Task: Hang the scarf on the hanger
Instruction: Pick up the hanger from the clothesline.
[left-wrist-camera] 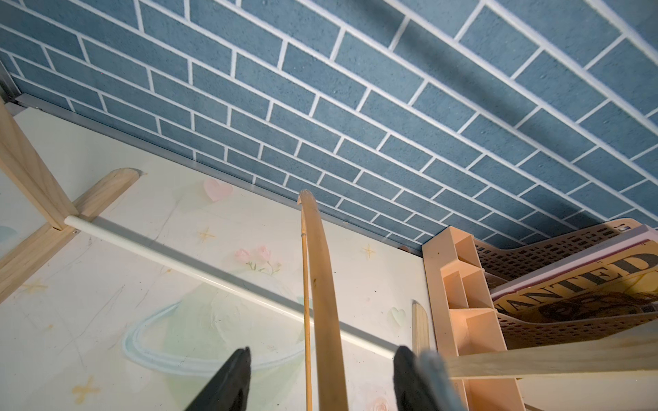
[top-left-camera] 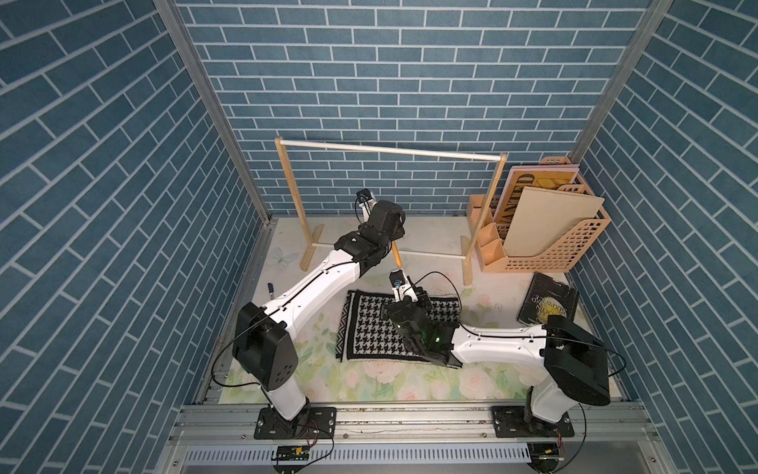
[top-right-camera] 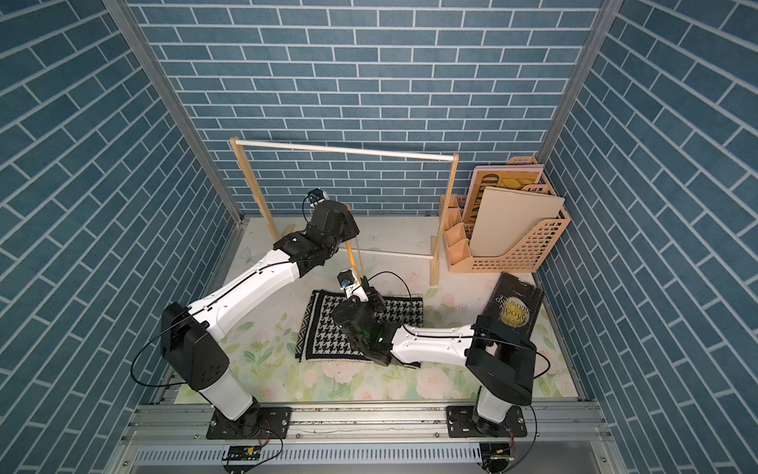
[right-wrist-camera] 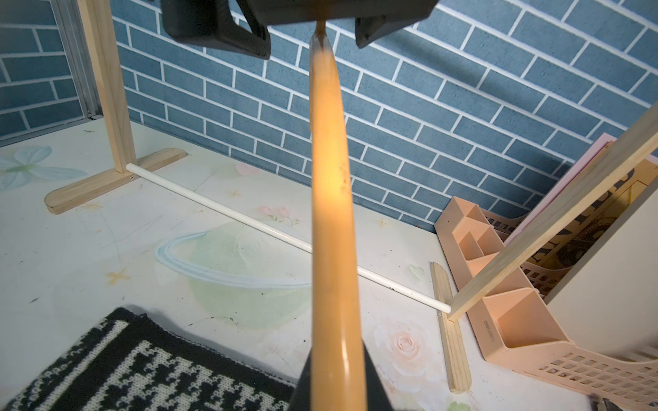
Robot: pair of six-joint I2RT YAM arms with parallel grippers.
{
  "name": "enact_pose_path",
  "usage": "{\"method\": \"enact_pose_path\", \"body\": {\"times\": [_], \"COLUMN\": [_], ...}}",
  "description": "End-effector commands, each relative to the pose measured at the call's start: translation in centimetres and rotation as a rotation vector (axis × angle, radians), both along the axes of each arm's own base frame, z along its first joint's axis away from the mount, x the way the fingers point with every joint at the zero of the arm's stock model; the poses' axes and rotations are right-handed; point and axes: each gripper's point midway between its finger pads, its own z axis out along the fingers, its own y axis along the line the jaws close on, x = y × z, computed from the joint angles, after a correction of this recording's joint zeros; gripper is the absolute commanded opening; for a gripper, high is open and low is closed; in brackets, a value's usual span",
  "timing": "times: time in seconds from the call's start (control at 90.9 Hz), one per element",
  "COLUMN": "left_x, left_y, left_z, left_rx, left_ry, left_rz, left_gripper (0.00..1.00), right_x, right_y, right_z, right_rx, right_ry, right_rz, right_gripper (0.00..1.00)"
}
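**Left arm** [top-left-camera: 316, 279]: the white link slopes up and forward from its base. The black wrist is bent over, so the left gripper [left-wrist-camera: 322, 356] points forward and down. Its two black fingers [left-wrist-camera: 231, 377] stand apart. The hanger [left-wrist-camera: 320, 284] passes through the gap between them and, in the left wrist view, touches neither.

**Right arm** [top-left-camera: 492, 346]: the white link lies nearly level and reaches inward, with the wrist turned forward. The right gripper [right-wrist-camera: 334, 391] is clamped on the hanger's wooden shoulder, which runs straight ahead from between its fingers. The left gripper sits directly ahead of the right gripper's tips and higher, astride the hanger's far end.
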Motion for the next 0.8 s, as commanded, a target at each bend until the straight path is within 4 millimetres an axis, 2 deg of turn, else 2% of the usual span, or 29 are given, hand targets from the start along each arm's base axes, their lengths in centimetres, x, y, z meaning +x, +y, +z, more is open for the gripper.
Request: {"method": "enact_pose_path", "body": {"times": [0.0, 0.044, 0.143, 0.22, 0.308, 0.528, 0.638, 0.792], "left_x": [0.3, 0.4, 0.2, 0.0, -0.4, -0.8, -0.6, -0.5], "left_y": [-0.6, -0.7, -1.0, -1.2, -1.2, -1.1, -1.2, -1.6], "left_z": [0.0, 0.0, 0.2, 0.5, 0.9, 1.0, 0.7, 0.3], "left_rx": [-0.015, -0.022, -0.045, -0.063, -0.074, -0.103, -0.108, -0.116], "left_ry": [0.019, 0.022, 0.028, 0.033, 0.033, 0.034, 0.040, 0.045], "left_rz": [-0.021, -0.024, -0.045, -0.063, -0.074, -0.094, -0.100, -0.110], "left_gripper": [0.65, 0.64, 0.55, 0.55, 0.58, 0.80, 0.80, 0.72], "right_x": [-0.2, -0.2, -0.3, -0.2, -0.3, -0.2, -0.2, -0.3], "right_y": [0.3, 0.4, 0.6, 0.8, 1.2, 2.2, 2.2, 2.1], "right_z": [1.7, 1.6, 1.5, 1.3, 1.0, 0.2, 0.2, 0.5], "right_rx": [0.062, 0.062, 0.064, 0.065, 0.054, 0.029, 0.031, 0.038], "right_ry": [-0.032, -0.035, -0.042, -0.054, -0.070, -0.070, -0.069, -0.072], "right_rz": [-0.001, 0.000, 0.013, 0.027, 0.045, 0.067, 0.070, 0.071], "right_gripper": [0.00, 0.00, 0.00, 0.00, 0.00, 0.00, 0.00, 0.00]}}
